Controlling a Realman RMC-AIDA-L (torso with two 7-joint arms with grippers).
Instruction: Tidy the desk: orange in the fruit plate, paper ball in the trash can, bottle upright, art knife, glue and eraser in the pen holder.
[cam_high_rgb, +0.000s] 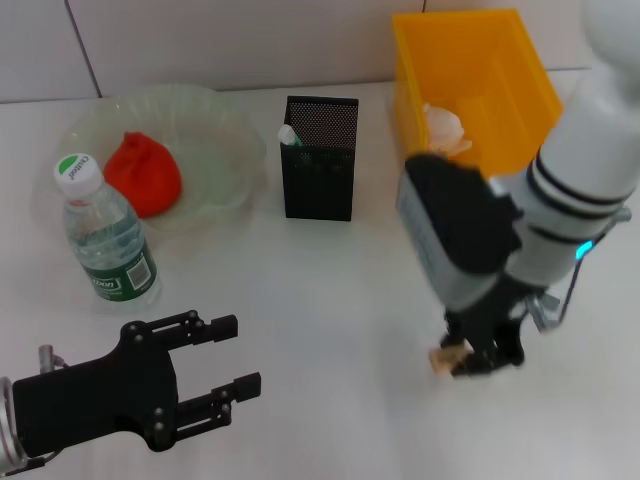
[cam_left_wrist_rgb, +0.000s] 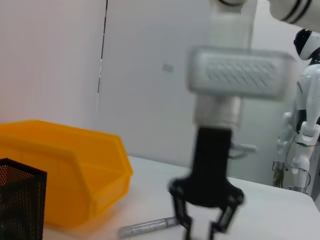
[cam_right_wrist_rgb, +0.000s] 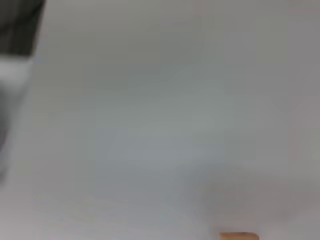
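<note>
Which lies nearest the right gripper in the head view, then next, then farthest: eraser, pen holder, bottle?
From the right gripper:
1. Eraser, held in its tips above the table.
2. Pen holder, toward the table's back, middle.
3. Bottle, upright on the robot's far left.

We are noting a plain white tabletop (cam_high_rgb: 330, 290) spanning the work area, its surface smooth and evenly lit. Behind it we are seeing a pale wall (cam_high_rgb: 200, 40) divided by thin dark seams into large panels. From the left wrist view we are observing the same light wall (cam_left_wrist_rgb: 145, 75) with one vertical dark seam, and a white humanoid figure (cam_left_wrist_rgb: 305, 115) standing at the room's edge.
</note>
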